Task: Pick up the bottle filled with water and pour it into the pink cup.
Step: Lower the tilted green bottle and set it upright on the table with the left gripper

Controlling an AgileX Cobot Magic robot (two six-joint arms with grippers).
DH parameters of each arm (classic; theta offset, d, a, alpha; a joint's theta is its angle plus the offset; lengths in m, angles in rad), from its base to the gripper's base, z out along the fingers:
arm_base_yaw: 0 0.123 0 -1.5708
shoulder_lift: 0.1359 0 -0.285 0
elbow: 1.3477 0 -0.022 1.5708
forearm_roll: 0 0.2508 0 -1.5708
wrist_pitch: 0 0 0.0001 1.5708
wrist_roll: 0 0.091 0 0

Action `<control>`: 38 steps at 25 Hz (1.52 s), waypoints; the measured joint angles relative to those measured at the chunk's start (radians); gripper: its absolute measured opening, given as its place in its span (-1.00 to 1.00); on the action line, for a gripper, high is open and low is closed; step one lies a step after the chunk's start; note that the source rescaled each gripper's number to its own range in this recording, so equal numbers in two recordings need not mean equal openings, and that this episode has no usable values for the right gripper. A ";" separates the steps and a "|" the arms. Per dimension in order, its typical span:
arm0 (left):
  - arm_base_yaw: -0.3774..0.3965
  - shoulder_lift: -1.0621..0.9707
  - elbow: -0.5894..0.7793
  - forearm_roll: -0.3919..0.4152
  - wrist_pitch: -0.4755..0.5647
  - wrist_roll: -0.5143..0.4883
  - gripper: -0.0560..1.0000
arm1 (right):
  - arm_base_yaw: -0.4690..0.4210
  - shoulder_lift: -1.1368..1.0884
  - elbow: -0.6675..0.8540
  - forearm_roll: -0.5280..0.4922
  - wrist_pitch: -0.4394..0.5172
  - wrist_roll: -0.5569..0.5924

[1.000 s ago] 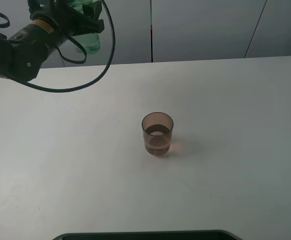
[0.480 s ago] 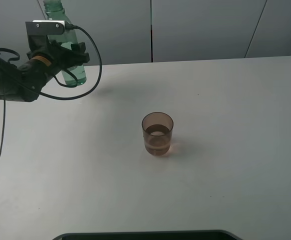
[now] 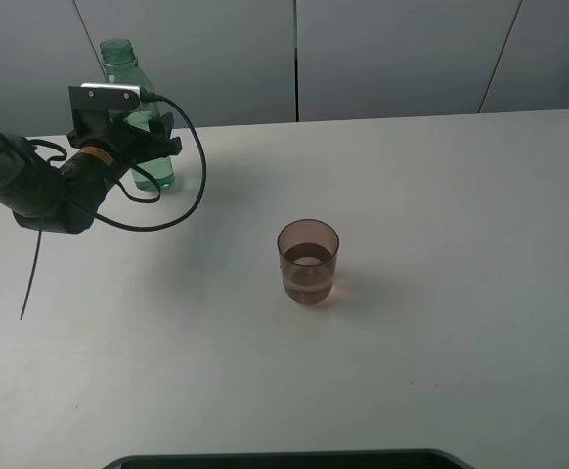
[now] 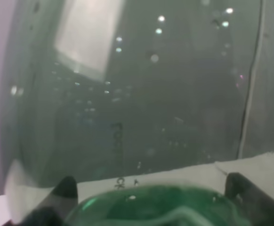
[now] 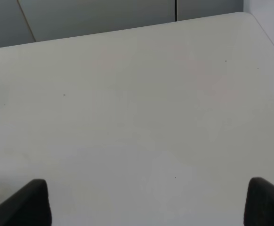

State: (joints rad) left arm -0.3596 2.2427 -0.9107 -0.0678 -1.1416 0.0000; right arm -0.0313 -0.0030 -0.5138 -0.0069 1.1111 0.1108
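The green-tinted bottle [image 3: 119, 61] stands upright, without a cap, at the back left of the white table [image 3: 460, 195]. My left gripper [image 3: 133, 139] is shut on the bottle around its middle. In the left wrist view the bottle [image 4: 141, 108] fills the picture between the dark fingertips [image 4: 64, 188]. The pink cup [image 3: 308, 262] stands at the table's middle with some liquid in it, well to the right of the bottle and nearer the front. My right gripper [image 5: 146, 202] is open over bare table and is out of the exterior high view.
A black cable [image 3: 195, 186] loops from the left arm over the table between bottle and cup. A dark tray edge [image 3: 284, 457] lies along the front. Grey wall panels [image 3: 392, 59] stand behind the table.
The left arm has come down and toward the front with the bottle, from high at the back left to table level, and the bottle now stands upright. The cup has not moved.
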 joint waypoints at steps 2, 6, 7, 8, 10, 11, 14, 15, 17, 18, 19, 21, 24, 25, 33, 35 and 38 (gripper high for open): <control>0.000 0.016 0.000 0.002 -0.013 0.000 -0.85 | 0.000 0.000 0.000 0.000 0.000 0.000; 0.000 0.036 0.000 0.002 -0.034 0.000 -0.85 | 0.000 0.000 0.000 0.000 0.000 0.000; 0.000 0.039 0.000 0.002 -0.039 0.008 -0.85 | 0.000 0.000 0.000 0.000 0.000 0.000; 0.000 0.041 0.000 0.002 -0.044 0.012 -0.85 | 0.000 0.000 0.000 0.000 0.000 0.000; 0.000 0.043 -0.002 0.004 -0.053 0.024 -0.85 | 0.000 0.000 0.000 0.000 0.000 0.000; 0.000 0.045 -0.002 0.004 -0.054 0.026 -0.85 | 0.000 0.000 0.000 0.000 0.000 0.000; 0.000 0.045 -0.002 0.004 -0.054 0.028 -0.85 | 0.000 0.000 0.000 0.000 0.000 0.000; 0.000 0.045 -0.002 0.004 -0.054 0.028 -0.85 | 0.000 0.000 0.000 0.000 0.000 0.000; 0.000 0.045 -0.002 0.006 -0.055 0.028 -0.85 | 0.000 0.000 0.000 0.000 0.000 0.000; 0.000 0.045 -0.002 0.006 -0.055 0.028 -0.85 | 0.000 0.000 0.000 0.000 0.000 0.000; 0.000 0.045 -0.002 0.006 -0.055 0.028 -0.85 | 0.000 0.000 0.000 0.000 0.000 0.000; 0.000 0.045 -0.002 0.006 -0.055 0.028 -0.85 | 0.000 0.000 0.000 0.000 0.000 0.000; 0.000 0.045 -0.002 0.006 -0.062 0.028 0.66 | 0.000 0.000 0.000 0.000 0.000 0.000; 0.000 0.045 -0.002 0.004 -0.064 0.028 0.79 | 0.000 0.000 0.000 0.000 0.000 0.000; 0.000 0.042 -0.002 0.002 -0.064 0.028 0.94 | 0.000 0.000 0.000 0.000 0.000 0.000; 0.000 0.025 0.004 0.002 -0.064 0.028 0.94 | 0.000 0.000 0.000 0.000 0.000 0.000; 0.000 -0.018 0.021 0.002 -0.064 0.024 0.96 | 0.000 0.000 0.000 0.000 0.000 0.000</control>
State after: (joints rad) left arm -0.3596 2.2248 -0.8898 -0.0655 -1.2053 0.0240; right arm -0.0313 -0.0030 -0.5138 -0.0069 1.1111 0.1108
